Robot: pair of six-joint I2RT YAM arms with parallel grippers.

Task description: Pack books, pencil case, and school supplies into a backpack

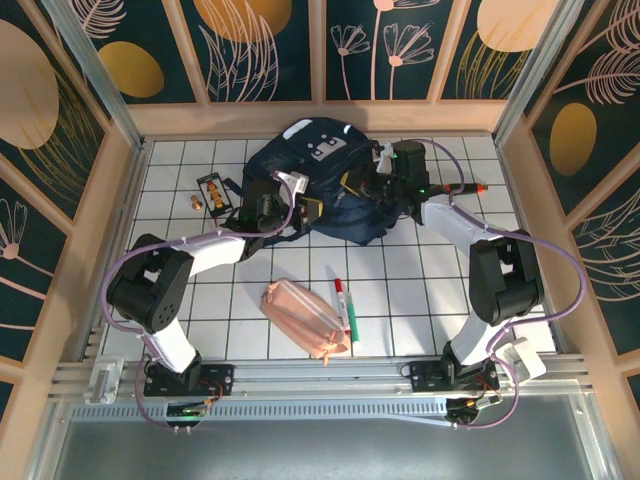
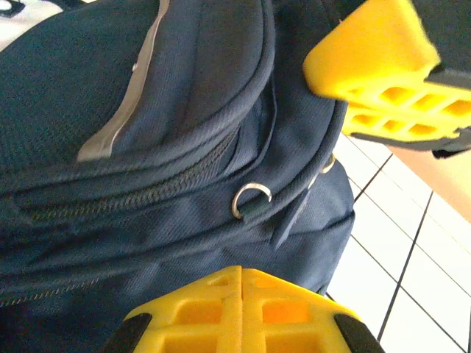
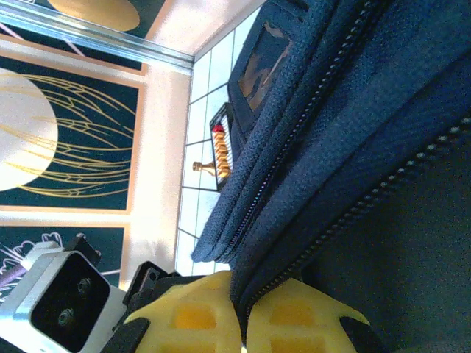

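At the back of the counter (image 1: 400, 285), the backpack (image 1: 300, 160) lies flat. Right pincer (image 3: 239, 290) nips its zippered edge; left pincer (image 2: 241, 273) sits closed against the fabric, hold unclear. Pencil case (image 1: 305, 318) and marker pen (image 1: 343, 305) lie nearer the arms.

Matt woven backpack (image 2: 147, 243), shiny metal zip ring (image 2: 251, 198)

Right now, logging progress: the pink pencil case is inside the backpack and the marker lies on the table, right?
Not quite. The top view shows the pencil case lying on the table beside the marker, not inside the backpack.
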